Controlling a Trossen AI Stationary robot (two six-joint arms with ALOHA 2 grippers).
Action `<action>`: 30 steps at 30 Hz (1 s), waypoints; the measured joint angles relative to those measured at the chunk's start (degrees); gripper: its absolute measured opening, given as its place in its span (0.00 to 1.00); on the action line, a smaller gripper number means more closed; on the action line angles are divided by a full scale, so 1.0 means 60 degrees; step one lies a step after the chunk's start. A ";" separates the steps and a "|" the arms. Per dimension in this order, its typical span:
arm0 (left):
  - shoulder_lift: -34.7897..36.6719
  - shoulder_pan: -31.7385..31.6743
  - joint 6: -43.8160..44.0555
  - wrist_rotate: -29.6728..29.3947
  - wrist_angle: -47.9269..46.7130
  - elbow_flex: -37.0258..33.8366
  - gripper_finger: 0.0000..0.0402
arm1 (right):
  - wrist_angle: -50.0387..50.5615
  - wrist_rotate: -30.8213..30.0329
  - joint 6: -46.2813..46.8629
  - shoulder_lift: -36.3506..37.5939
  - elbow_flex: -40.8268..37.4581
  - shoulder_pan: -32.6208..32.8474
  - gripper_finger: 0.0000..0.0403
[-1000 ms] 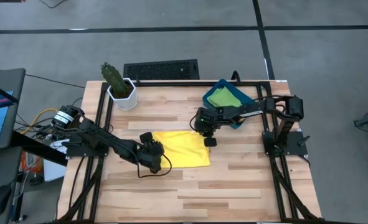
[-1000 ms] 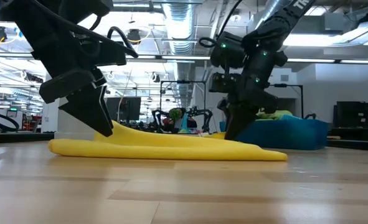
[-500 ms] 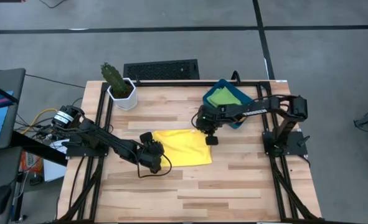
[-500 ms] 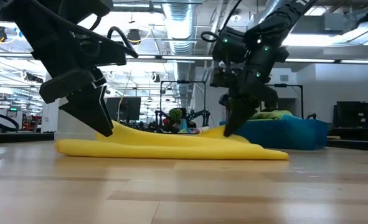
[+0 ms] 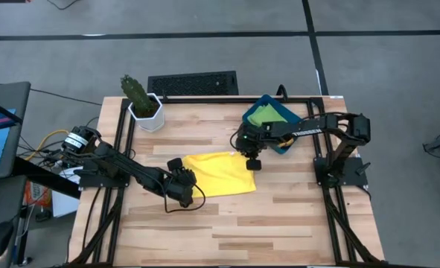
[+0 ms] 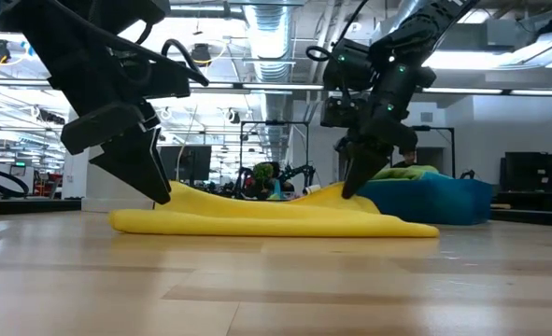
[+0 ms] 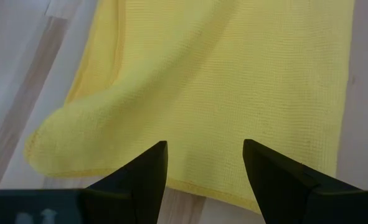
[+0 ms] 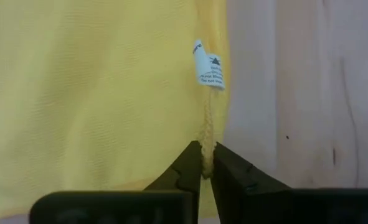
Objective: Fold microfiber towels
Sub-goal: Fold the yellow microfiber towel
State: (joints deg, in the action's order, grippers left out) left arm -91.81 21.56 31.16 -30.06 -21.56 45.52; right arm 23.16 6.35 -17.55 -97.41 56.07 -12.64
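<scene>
here your right gripper [image 8: 207, 163] is pinched on the edge of the bright yellow microfiber towel [image 5: 216, 175] lying mid-tabletop [image 5: 294, 216], lifting that side near the dark teal plastic bin [image 5: 285, 114], while your left gripper [image 7: 203, 155] hangs spread apart over the towel's opposite end.

I see much bare wood on the near half of the table [image 5: 279, 223]; a gripper can pass there freely. In the middle the yellow towel [image 5: 216, 175] lies, with the left gripper [image 5: 184, 186] open at its left edge and the right gripper [image 5: 251, 164] pinching its right edge. At the far side stand the potted cactus [image 5: 139, 100] on the left and the teal bin [image 5: 273, 119] on the right; between them the wood is free.
</scene>
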 joint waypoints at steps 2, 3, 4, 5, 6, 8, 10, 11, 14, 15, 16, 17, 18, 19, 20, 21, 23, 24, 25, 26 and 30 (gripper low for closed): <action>0.0000 0.0000 0.0004 -0.0052 0.0011 0.0000 0.51 | 0.0002 0.0000 -0.0099 0.0016 0.0000 0.0000 0.15; 0.0000 0.0000 0.0004 -0.0071 0.0015 0.0000 0.51 | -0.0004 -0.0017 -0.0138 0.0029 0.0000 0.0000 0.16; 0.0000 -0.0002 0.0004 -0.0081 0.0016 0.0000 0.51 | -0.0031 -0.0040 -0.0152 0.0040 0.0000 0.0000 0.18; 0.0000 -0.0002 0.0004 -0.0102 0.0018 0.0000 0.51 | -0.0054 -0.0040 -0.0155 0.0040 0.0000 0.0000 0.19; 0.0000 0.0000 0.0007 -0.0121 0.0018 0.0000 0.51 | -0.0049 -0.0040 -0.0159 0.0040 0.0000 0.0000 0.21; 0.0000 0.0000 0.0004 -0.0127 0.0022 0.0000 0.51 | -0.0164 -0.0040 -0.0162 -0.0053 0.0000 0.0000 0.24; 0.0000 0.0000 0.0004 -0.0137 0.0018 0.0000 0.51 | -0.0129 -0.0040 -0.0188 -0.0069 -0.0011 0.0000 0.27; 0.0000 0.0000 0.0004 -0.0149 0.0019 0.0000 0.51 | -0.0203 -0.0040 -0.0243 -0.0069 -0.0009 0.0000 0.28; 0.0000 0.0000 0.0004 -0.0219 0.0018 0.0000 0.51 | -0.0278 -0.0040 -0.0326 -0.0069 -0.0007 0.0000 0.33; 0.0000 -0.0004 0.0004 -0.0219 0.0018 0.0000 0.51 | -0.0315 -0.0040 -0.0326 -0.0069 -0.0007 0.0000 0.34; 0.0000 0.0000 0.0000 -0.0219 0.0015 0.0000 0.51 | -0.0345 -0.0040 -0.0326 -0.0069 -0.0007 0.0000 0.35; 0.0000 0.0000 0.0000 -0.0219 0.0018 0.0000 0.51 | -0.0341 -0.0040 -0.0326 -0.0069 -0.0007 -0.0006 0.36; 0.0000 -0.0001 0.0000 -0.0219 0.0018 0.0000 0.51 | -0.0334 -0.0040 -0.0326 -0.0069 -0.0007 -0.0026 0.36; 0.0000 0.0000 0.0000 -0.0219 0.0018 0.0000 0.51 | -0.0338 -0.0040 -0.0326 -0.0069 -0.0007 -0.0040 0.36; 0.0000 -0.0002 0.0002 -0.0219 0.0018 0.0000 0.51 | -0.0338 -0.0040 -0.0326 -0.0070 -0.0007 -0.0040 0.37; 0.0000 -0.0001 0.0004 -0.0219 0.0017 0.0000 0.51 | -0.0384 -0.0040 -0.0326 -0.0132 -0.0007 -0.0040 0.37; 0.0000 0.0000 0.0004 -0.0215 0.0018 0.0000 0.51 | -0.0451 -0.0040 -0.0323 -0.0300 -0.0013 -0.0040 0.37; -0.0004 0.0000 0.0004 -0.0215 0.0020 0.0000 0.51 | -0.0350 -0.0040 -0.0328 -0.0340 -0.0029 -0.0040 0.36; -0.0004 0.0000 0.0004 -0.0215 0.0021 0.0000 0.51 | -0.0433 -0.0044 -0.0326 -0.0411 -0.0022 -0.0029 0.36; -0.0004 0.0000 0.0001 -0.0217 0.0019 0.0000 0.51 | -0.0508 -0.0056 -0.0326 -0.0489 -0.0005 -0.0022 0.35; -0.0004 0.0000 -0.0003 -0.0220 0.0012 0.0000 0.51 | -0.0458 -0.0293 -0.0309 -0.0535 -0.0017 0.0010 0.25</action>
State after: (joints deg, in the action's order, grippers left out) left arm -91.83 21.56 31.14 -31.38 -21.49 45.52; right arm 20.42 4.59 -19.40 -100.62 55.97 -12.58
